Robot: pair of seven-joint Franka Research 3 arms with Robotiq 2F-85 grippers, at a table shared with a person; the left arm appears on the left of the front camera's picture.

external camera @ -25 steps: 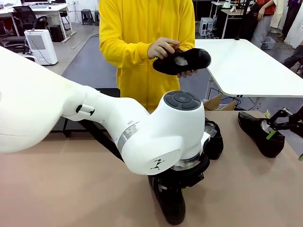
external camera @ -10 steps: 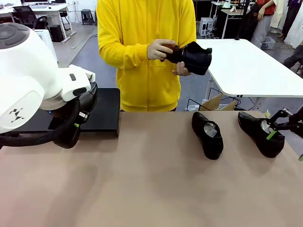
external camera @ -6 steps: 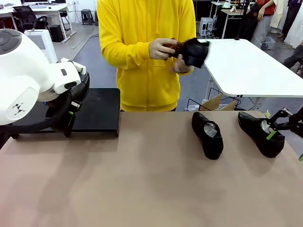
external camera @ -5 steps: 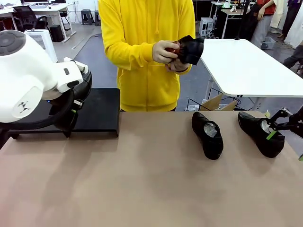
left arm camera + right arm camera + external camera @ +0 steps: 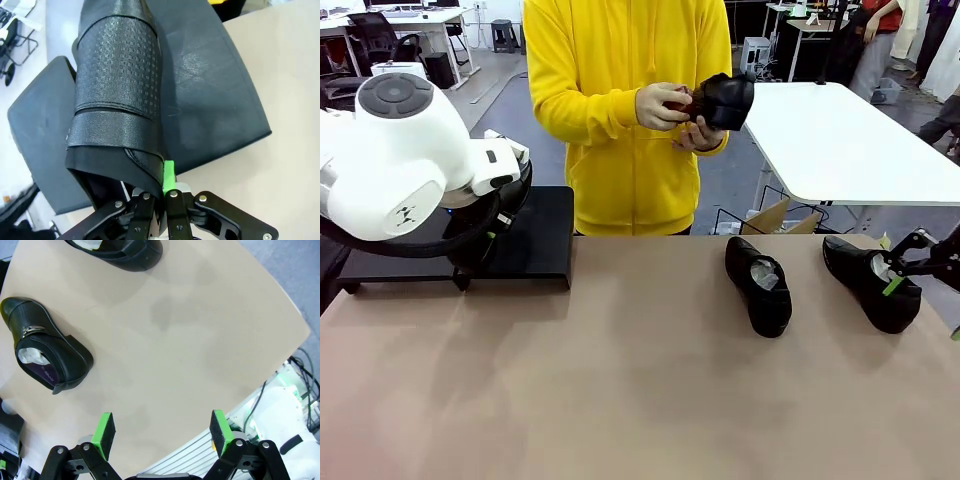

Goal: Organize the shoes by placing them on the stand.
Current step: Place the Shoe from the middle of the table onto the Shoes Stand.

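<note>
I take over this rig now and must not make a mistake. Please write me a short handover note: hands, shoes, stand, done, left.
Left hand: shut on the edge of the first shoe, upper toward the wrist camera, above the stand; not released.
Right hand: open, holding nothing, above the table's right part.
Middle shoe and right shoe lie on the table.
The person's hands hold the fourth shoe.
Done: no shoe set free on the stand, as far as visible. Left: all four.

Left gripper [image 5: 165, 181] carried shoe [image 5: 117, 90] from table [image 5: 640, 380] centre leftward to stand [image 5: 540, 230]; touching or hovering, unclear.
</note>
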